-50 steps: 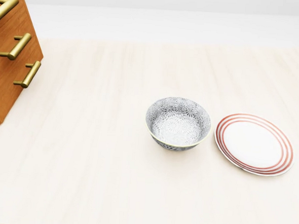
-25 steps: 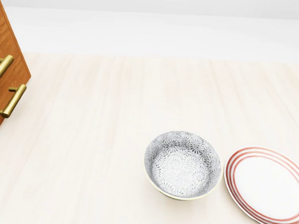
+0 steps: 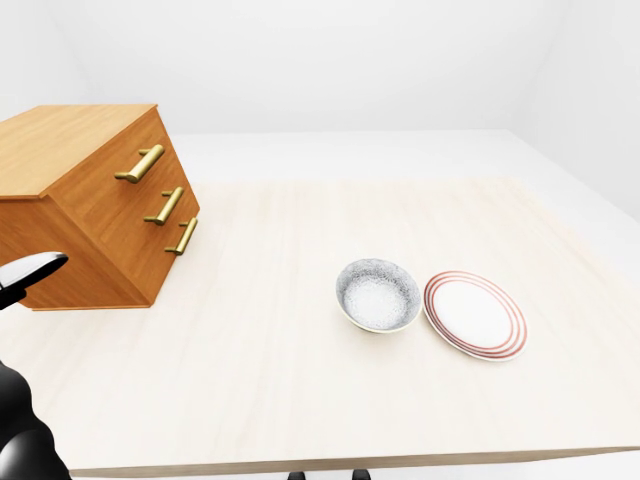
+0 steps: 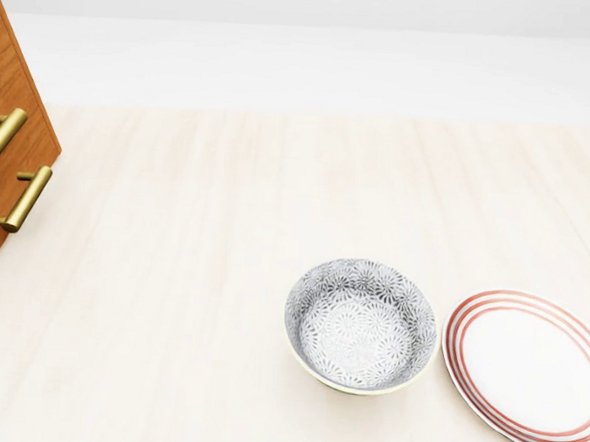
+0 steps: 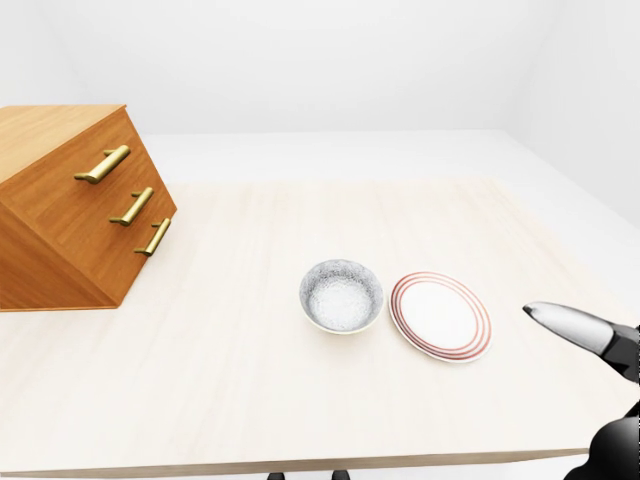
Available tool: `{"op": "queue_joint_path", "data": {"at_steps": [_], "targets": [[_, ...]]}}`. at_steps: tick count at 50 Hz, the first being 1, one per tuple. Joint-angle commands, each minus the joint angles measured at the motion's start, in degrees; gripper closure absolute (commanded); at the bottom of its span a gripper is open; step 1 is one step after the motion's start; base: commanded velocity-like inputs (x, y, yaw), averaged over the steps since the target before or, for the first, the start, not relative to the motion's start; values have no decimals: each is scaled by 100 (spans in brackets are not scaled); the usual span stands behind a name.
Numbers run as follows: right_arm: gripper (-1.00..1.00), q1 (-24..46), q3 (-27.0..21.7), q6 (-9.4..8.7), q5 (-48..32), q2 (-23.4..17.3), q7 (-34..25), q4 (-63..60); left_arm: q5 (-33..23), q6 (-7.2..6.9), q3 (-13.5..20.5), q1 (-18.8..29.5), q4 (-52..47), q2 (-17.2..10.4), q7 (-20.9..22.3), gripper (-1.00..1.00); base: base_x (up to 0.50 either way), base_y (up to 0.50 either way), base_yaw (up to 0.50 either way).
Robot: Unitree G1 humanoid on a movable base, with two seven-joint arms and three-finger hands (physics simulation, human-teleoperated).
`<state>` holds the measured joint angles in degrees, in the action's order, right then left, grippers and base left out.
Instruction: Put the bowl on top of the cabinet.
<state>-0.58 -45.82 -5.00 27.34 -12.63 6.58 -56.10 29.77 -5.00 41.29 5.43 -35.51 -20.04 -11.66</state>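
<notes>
A grey patterned bowl [image 4: 361,325] stands upright and empty on the pale wooden table [image 3: 250,380], right of centre in the head view. The wooden cabinet [image 3: 90,200], with three brass drawer handles [image 3: 164,206], sits at the table's left, its flat top bare. My left hand [image 3: 30,272] shows only at the left edge of the left-eye view, one finger stretched out, well left of the bowl. At the lower right of the right-eye view my right hand [image 5: 585,330] likewise shows one straight finger, right of the plate. Neither hand holds anything.
A white plate with red rings [image 4: 526,370] lies just right of the bowl, close to it but apart. The table's near edge [image 3: 350,463] runs along the bottom of the eye views. White floor and walls surround the table.
The head camera moved between one second and half a second ago, so bowl, plate and cabinet slid lower in its picture. Since then nothing has moved.
</notes>
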Motion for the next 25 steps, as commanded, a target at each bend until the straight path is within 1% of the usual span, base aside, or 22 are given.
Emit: {"op": "queue_joint_path", "data": {"at_steps": [1,5,25], "targets": [[-100,-86,56,0,-8,75,-184,-65,15,0,11,-3,-20,-7,-7,-100,0,25,0],[-100,-81,87,0,-83,76,-228,-40,23,0,19,-5,-31,-8,-9,-100,6,38,0],[-100,-79,87,0,-113,111,-267,-22,59,0,42,-7,-81,-21,-27,-100,12,50,0]]}}
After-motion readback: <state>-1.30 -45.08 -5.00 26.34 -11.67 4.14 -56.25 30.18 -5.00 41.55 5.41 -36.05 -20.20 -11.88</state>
